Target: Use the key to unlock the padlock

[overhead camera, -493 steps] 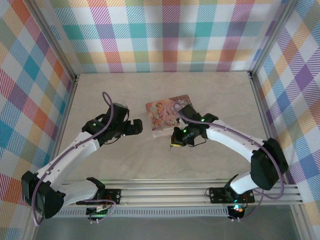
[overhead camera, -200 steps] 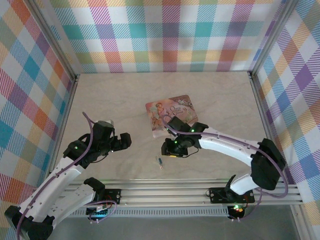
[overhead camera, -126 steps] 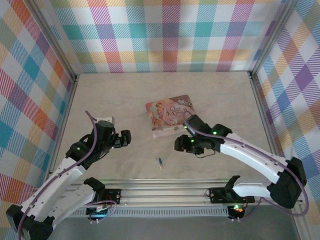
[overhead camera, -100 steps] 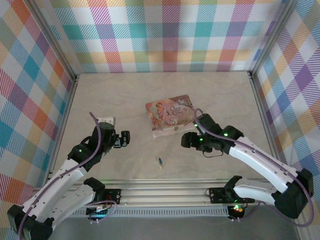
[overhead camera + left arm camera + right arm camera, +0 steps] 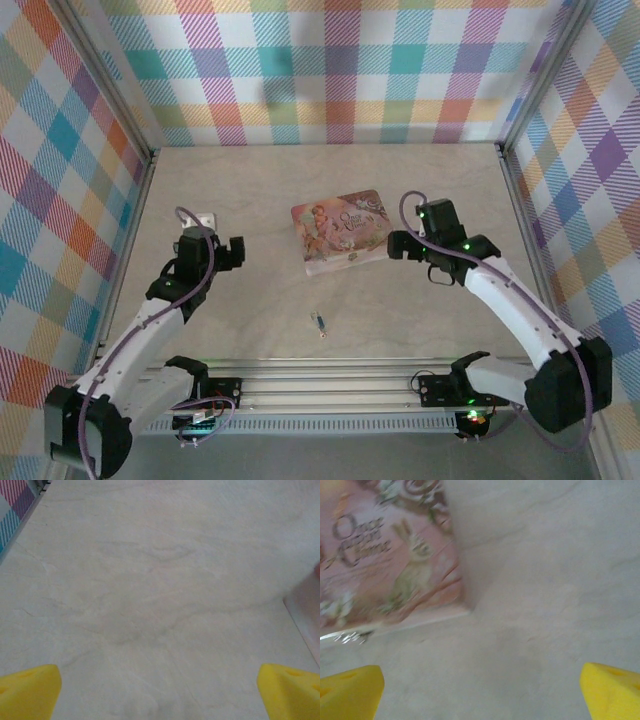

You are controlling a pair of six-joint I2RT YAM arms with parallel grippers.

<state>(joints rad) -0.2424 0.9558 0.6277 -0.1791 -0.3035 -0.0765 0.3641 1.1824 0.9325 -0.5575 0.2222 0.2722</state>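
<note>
One padlock, one tin

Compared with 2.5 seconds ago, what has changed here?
Both grippers drew apart from the middle: the left gripper leftward, the right gripper rightward, both open. The padlock, unseen then, now lies loose on the table. The pink tin stayed put.

— Can you make out the tiny blue-green metallic padlock from the thin grey metal key?
— Barely; from above they're one small speck.
— The pink pictured tin box?
— Blurred at the right wrist, cut off top and left.
</note>
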